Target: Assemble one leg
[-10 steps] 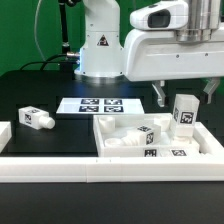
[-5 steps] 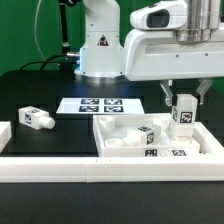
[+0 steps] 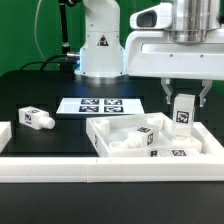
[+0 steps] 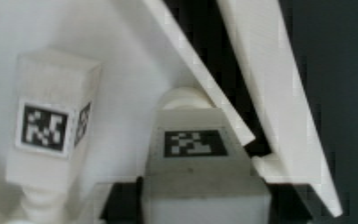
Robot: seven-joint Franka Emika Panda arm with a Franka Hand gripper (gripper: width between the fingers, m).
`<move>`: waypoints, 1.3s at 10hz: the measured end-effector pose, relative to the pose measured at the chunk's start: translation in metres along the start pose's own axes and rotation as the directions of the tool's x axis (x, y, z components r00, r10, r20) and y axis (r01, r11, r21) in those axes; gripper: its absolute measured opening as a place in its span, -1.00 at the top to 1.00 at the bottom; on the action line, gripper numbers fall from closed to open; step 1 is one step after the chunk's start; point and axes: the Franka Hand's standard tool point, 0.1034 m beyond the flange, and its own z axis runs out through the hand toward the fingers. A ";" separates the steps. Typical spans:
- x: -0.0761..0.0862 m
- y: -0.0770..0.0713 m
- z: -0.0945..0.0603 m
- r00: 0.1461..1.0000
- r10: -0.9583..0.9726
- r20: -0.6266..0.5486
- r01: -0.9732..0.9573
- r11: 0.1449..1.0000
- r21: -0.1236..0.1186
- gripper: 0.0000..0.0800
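My gripper (image 3: 184, 98) stands over the right end of the large white tray-shaped part (image 3: 197, 151). Its jaws are shut on a leg (image 3: 183, 113), a small white block with a black-and-white tag, held upright. In the wrist view this leg (image 4: 197, 140) fills the gap between the dark fingers (image 4: 130, 195). One more leg lies inside the tray; it shows in the wrist view (image 4: 51, 112) beside the held one. Another leg (image 3: 35, 119) lies on the black table at the exterior view's left.
The marker board (image 3: 98, 104) lies flat behind the tray, in front of the arm's white base (image 3: 100, 45). A long white ledge (image 3: 100, 170) runs along the front. A white block end (image 3: 4, 136) sits at the exterior view's left edge. The tray's wall (image 4: 220, 55) crosses the wrist view.
The fingers have closed in on the upright leg. The tray has turned a little, its left corner moving toward the exterior view's left and front.
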 end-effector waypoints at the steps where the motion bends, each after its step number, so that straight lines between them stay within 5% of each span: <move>1: 0.001 -0.001 0.000 0.997 0.073 -0.007 -0.073 0.997 0.009 0.29; 5: 0.001 -0.002 0.000 0.959 0.283 -0.003 -0.283 0.959 0.012 0.29; 8: 0.003 -0.001 0.001 0.810 0.586 0.011 -0.584 0.807 0.084 0.29; 10: 0.003 -0.004 0.000 0.695 0.718 0.030 -0.717 0.690 0.101 0.29; 12: 0.003 -0.003 0.001 0.762 0.647 0.022 -0.646 0.758 0.089 0.28; 13: 0.006 -0.004 0.000 0.805 0.593 0.022 -0.594 0.802 0.063 -0.18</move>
